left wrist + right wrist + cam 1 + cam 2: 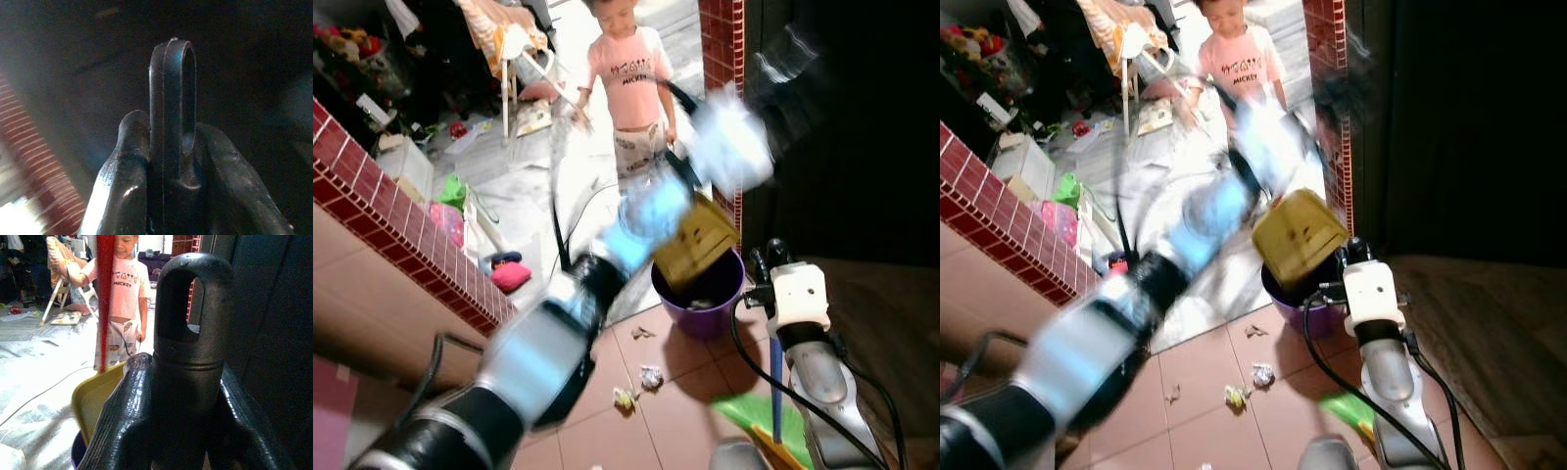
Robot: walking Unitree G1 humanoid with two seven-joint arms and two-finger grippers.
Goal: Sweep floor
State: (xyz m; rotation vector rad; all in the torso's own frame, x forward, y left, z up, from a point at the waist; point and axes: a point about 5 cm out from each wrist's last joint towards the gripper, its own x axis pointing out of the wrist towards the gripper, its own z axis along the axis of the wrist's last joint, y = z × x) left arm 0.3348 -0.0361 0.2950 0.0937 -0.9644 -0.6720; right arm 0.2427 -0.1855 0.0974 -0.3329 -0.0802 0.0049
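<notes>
Yellow plastic dustpan [697,243] hangs tipped over the purple plastic bucket [705,299], left gripper [171,161] clamped on its black handle loop. Right gripper [181,396] grips the green broom's [766,416] handle, upright at near right. Crumpled paper scraps [651,377] lie on the floor, left of the broom.

Left arm [558,333] — motion-blurred throughout

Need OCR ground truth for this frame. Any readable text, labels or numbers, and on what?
"MICKEY": on the person's pink shirt, below a printed row of figures.
A line above it on the shirt is too blurred to read.
Papers on the floor: too small to read.
</notes>
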